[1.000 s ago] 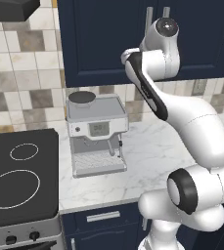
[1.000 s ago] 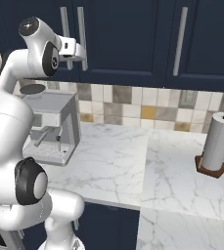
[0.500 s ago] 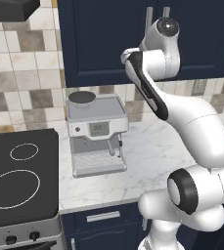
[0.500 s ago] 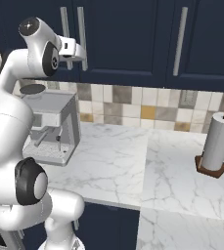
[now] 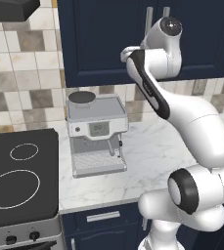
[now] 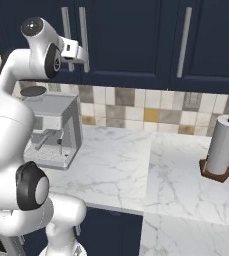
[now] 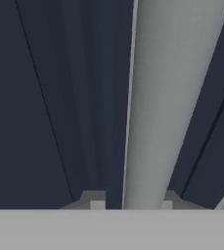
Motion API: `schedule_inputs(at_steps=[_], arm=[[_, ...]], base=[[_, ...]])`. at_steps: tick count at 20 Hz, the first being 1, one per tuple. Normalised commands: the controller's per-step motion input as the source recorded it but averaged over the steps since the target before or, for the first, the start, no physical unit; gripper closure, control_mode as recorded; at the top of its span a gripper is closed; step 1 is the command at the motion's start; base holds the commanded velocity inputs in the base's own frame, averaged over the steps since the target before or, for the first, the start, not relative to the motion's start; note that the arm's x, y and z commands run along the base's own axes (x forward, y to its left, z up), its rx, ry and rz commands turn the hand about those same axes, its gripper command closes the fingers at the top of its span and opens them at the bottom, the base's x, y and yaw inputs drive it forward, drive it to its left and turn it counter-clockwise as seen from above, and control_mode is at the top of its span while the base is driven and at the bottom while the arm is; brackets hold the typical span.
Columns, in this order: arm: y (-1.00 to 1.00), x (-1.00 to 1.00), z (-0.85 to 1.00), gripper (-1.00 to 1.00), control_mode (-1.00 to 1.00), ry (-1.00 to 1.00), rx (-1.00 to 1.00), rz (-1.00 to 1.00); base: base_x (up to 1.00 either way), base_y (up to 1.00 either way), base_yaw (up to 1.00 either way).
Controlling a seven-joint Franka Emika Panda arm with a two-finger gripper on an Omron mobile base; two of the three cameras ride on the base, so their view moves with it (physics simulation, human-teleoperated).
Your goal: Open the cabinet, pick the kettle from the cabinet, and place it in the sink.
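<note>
White marble counter [image 6: 136, 165] under navy cabinet [image 6: 131, 40], tool [image 7: 130, 204] open around its silver handle [image 7: 174, 97].

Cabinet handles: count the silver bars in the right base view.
3. Two stand side by side at upper left, the claw at the right one of the pair. One stands alone further right. The arm may hide others.
</note>
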Motion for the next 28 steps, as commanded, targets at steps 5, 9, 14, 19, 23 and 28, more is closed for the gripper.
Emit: schedule_inputs(at_steps=[5, 9, 14, 19, 23, 28], arm=[[0.17, -0.10, 0.00, 1.00, -1.00, 0.00, 0.11, 0.06], [0.21, -0.27, 0.00, 1.00, -1.00, 0.00, 0.11, 0.13], [0.25, -0.35, 0.00, 1.00, -1.00, 0.00, 0.06, 0.13], [0.28, -0.41, 0.00, 1.00, -1.00, 0.00, 0.01, 0.13], [0.34, -0.41, 0.01, 1.00, -1.00, 0.00, 0.00, 0.07], [0.37, -0.39, 0.04, 1.00, -1.00, 0.00, 0.00, 0.02]], base=[[0.00, 0.00, 0.00], [0.00, 0.00, 0.00], [0.00, 0.00, 0.00], [0.00, 0.00, 0.00], [0.00, 0.00, 0.00], [0.00, 0.00, 0.00]])
